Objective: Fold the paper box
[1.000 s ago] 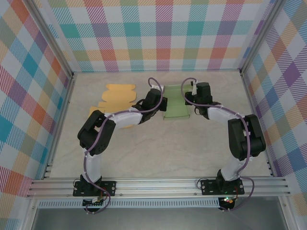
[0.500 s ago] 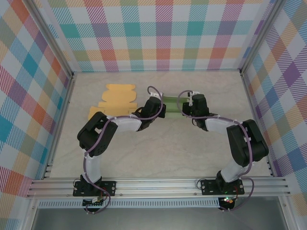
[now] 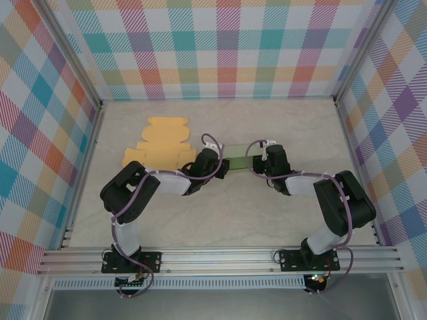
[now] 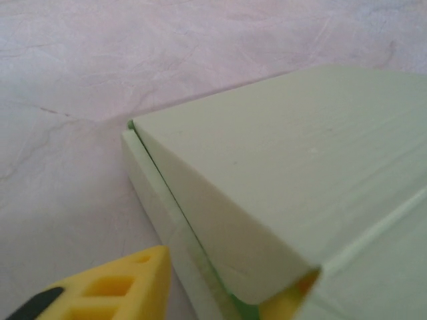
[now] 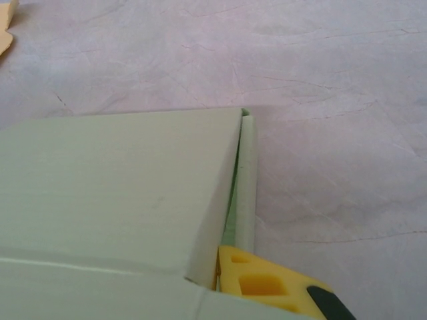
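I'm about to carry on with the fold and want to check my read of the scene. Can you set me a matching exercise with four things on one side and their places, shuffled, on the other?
Things:
1. green paper box
2. orange cutouts
3. left gripper
4. right gripper

Places:
A. lying flat, off to the left of both grippers
B. at the box's right end
C. between the two grippers
D. at the box's left end

Pairs: 1-C, 2-A, 3-D, 4-B
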Tool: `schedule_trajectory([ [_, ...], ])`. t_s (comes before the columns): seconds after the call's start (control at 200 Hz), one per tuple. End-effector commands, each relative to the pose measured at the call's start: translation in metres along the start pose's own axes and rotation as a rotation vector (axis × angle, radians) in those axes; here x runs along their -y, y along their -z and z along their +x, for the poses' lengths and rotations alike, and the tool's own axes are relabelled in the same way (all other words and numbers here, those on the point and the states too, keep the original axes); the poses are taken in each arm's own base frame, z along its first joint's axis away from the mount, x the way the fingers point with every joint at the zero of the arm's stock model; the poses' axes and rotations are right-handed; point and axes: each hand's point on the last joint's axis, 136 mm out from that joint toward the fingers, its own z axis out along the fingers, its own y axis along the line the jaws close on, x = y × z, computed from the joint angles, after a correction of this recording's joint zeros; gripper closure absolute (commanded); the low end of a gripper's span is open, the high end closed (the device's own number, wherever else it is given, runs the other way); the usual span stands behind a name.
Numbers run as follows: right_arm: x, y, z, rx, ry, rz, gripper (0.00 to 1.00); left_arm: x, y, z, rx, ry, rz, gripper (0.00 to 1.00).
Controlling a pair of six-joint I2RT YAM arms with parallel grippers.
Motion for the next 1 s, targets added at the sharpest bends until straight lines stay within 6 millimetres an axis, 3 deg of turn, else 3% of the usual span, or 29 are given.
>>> schedule_trajectory([
  [0.0, -0.007, 0.005, -0.01, 0.046, -0.008, -0.021, 0.86, 0.013, 0.017, -0.022, 0.07, -0.001, 0.045, 0.53],
  [0.305, -0.01, 0.011, -0.011, 0.042, -0.005, -0.029, 0.8, 0.007, 0.036, 0.001, 0.028, -0.021, 0.01, 0.32],
  [0.665, -0.012, 0.021, -0.01, 0.041, 0.013, -0.022, 0.76, 0.016, 0.056, 0.029, -0.003, -0.062, -0.029, 0.25],
  [0.87, -0.01, 0.025, -0.01, 0.046, 0.023, -0.012, 0.76, 0.03, 0.087, 0.019, 0.04, -0.069, -0.011, 0.25],
  [0.995, -0.01, 0.025, -0.011, 0.046, 0.026, -0.012, 0.76, 0.038, 0.118, -0.007, 0.109, -0.055, 0.019, 0.25],
])
